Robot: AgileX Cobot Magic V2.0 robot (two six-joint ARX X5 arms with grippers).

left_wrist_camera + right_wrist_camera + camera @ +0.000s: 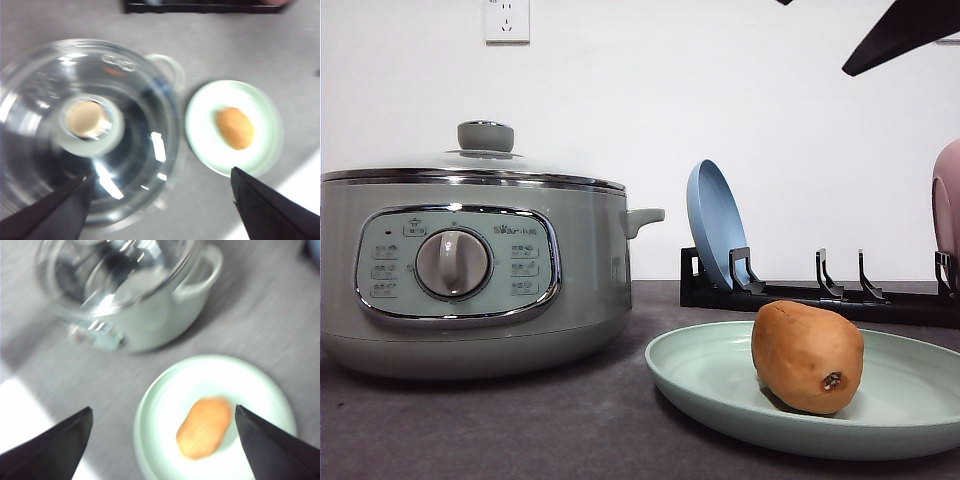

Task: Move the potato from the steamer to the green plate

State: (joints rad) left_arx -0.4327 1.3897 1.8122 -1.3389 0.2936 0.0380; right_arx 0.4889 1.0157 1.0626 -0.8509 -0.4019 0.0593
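Note:
The orange-brown potato (808, 356) lies on the pale green plate (700, 375) at the front right of the table; a dark eye spot faces the front camera. The sage-green steamer (470, 270) stands to the left with its glass lid and green knob (485, 135) on. In the left wrist view the lid (140, 150), plate (205, 110) and potato (235, 127) lie far below my left gripper (160, 212), which is open and holds nothing. My right gripper (162, 452) hangs open high above the potato (204, 427) and plate (165, 395), with the steamer (150, 315) beyond.
A black dish rack (820, 295) runs along the back right, holding an upright blue plate (715, 222) and a pink plate (947, 210) at the right edge. A dark arm part (900, 35) crosses the upper right corner. Both wrist views are blurred.

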